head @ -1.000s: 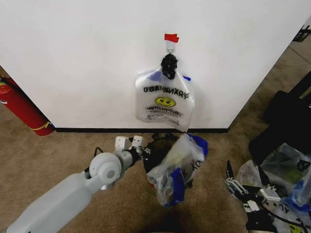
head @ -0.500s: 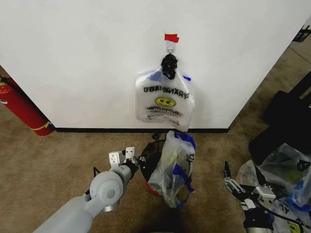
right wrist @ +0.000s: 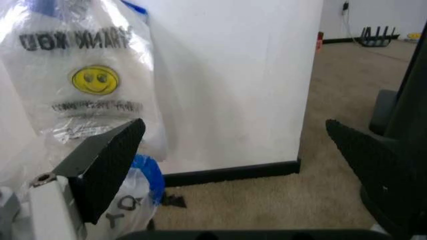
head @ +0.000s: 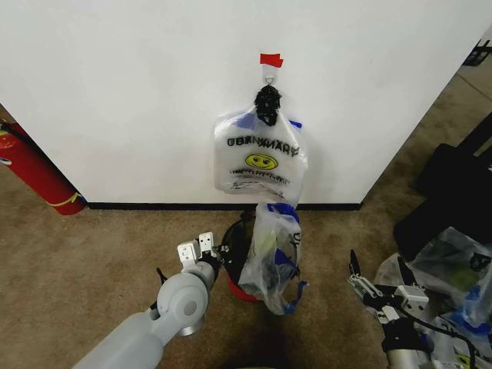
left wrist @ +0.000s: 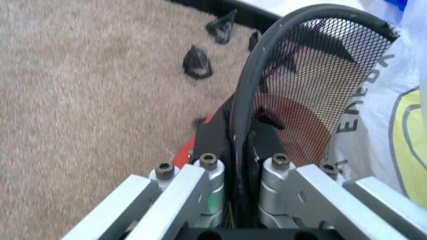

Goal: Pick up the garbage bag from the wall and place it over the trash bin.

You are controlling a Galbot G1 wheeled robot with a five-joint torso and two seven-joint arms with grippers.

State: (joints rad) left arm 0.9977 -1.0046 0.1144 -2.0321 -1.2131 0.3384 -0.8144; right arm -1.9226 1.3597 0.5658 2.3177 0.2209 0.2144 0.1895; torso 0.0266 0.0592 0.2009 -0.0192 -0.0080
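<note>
- The bag (head: 270,254) drapes over the bin (head: 235,244), on the carpet at the wall's (head: 115,100) foot.
- Left gripper (head: 206,254), at the bin's 9 o'clock, has its fingers (left wrist: 273,187) clenched on the bin's rim.
- Right gripper (head: 377,283), at the bag's 3 o'clock, stands apart, fingers spread, empty.

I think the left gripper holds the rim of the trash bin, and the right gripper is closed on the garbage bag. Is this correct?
Not quite. In the right wrist view the right gripper is open and holds nothing. The left gripper does clamp the trash bin rim.
</note>
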